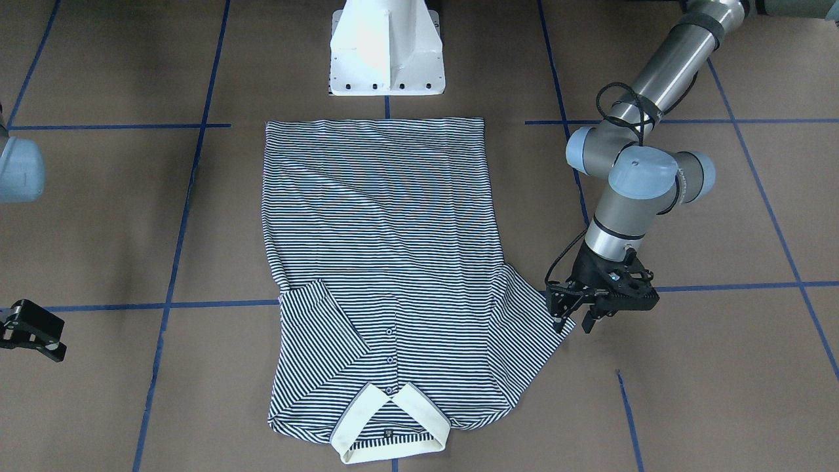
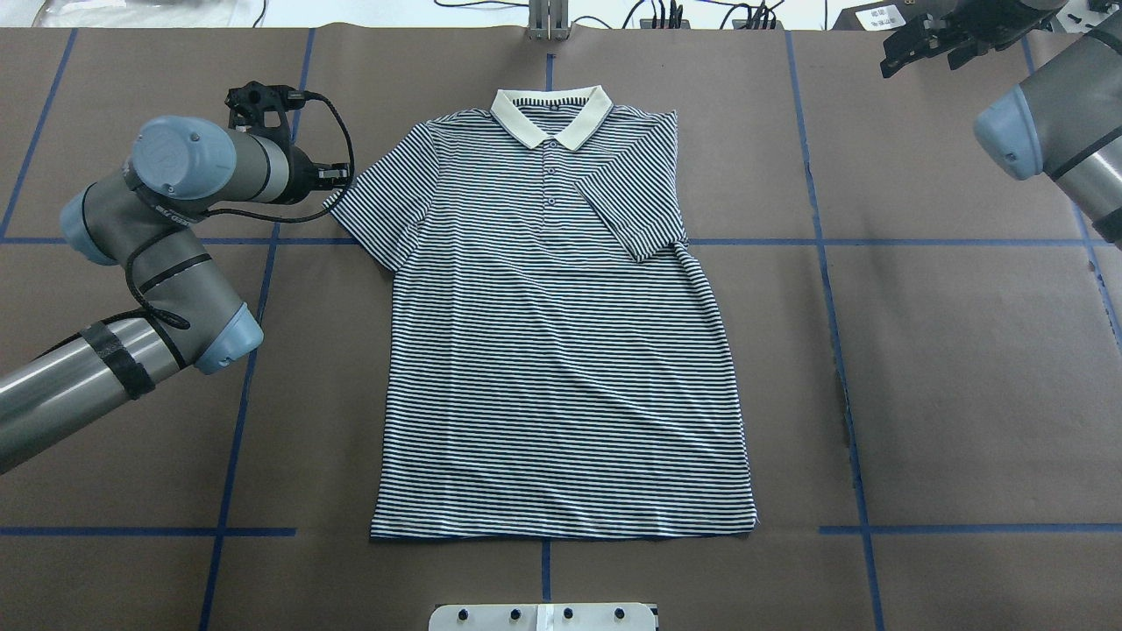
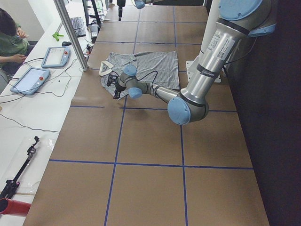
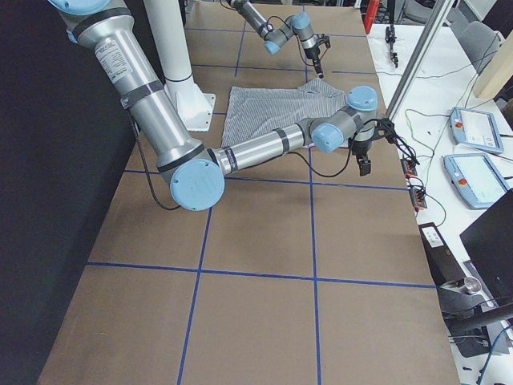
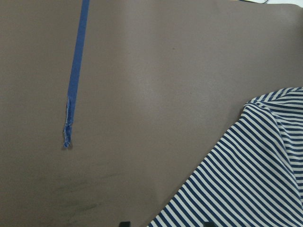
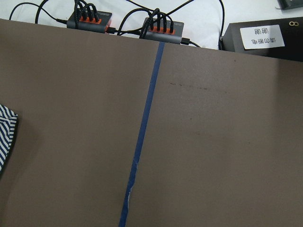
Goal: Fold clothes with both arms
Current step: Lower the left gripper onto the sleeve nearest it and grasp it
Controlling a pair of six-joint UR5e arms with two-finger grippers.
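**Left hand at the sleeve tip, right hand off to the far corner**

We see the polo shirt lying flat and front-up in the middle of the tabletop, its collar on the far side from the robot's base. The sleeve on the robot's right is folded in over the chest. The left sleeve is spread out. The left hand is down at that sleeve's outer tip, fingers spread, with the hem between them. The right hand hangs well apart from the shirt, near the tabletop's far right corner, and looks spread and empty.
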